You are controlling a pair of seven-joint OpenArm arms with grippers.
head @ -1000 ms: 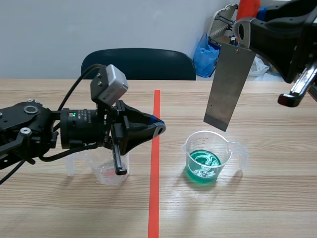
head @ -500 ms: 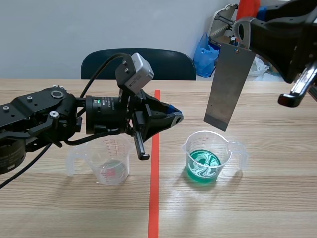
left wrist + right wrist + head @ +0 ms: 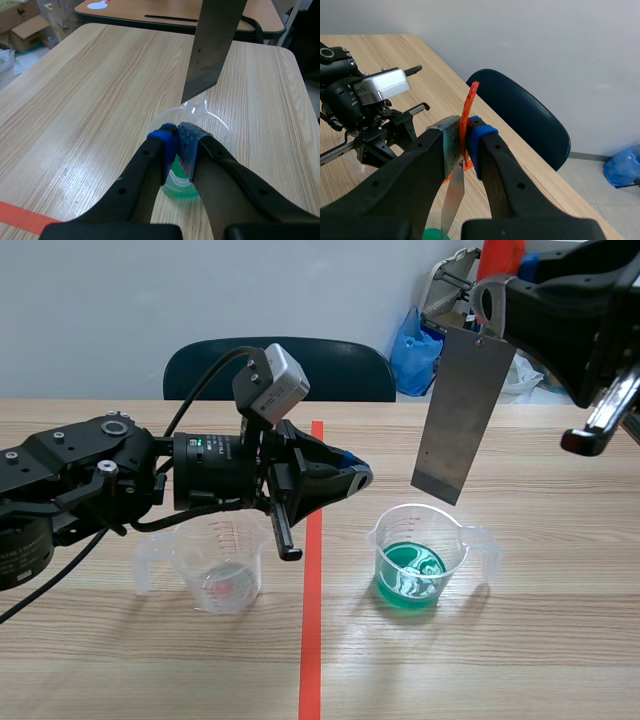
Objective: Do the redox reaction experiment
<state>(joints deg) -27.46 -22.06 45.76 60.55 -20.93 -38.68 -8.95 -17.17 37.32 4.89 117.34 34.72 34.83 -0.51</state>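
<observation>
Metal strip (image 3: 463, 410) shows everywhere; the near-empty cup (image 3: 222, 575) only in scene and right wrist views.

A dull grey metal sheet (image 3: 463, 415) is seen at the upper right. Green liquid (image 3: 410, 575), swirled with white, is held in a clear cup (image 3: 452, 545). Pale wood grain is shown on the table (image 3: 540, 660), crossed by an orange-red tape line (image 3: 312, 640). Blue dotted pads (image 3: 189, 145) are carried by the black left gripper (image 3: 176, 131).

Left arm (image 3: 80, 480) — matte black housing, silver screws (image 3: 113, 427), small green indicator light (image 3: 200, 445), looped black cable (image 3: 200, 373). Silver-grey camera box (image 3: 270, 385) atop the wrist. Fingers (image 3: 135, 175) thick, black — dotted pads (image 3: 187, 145), blue-grey.
</observation>
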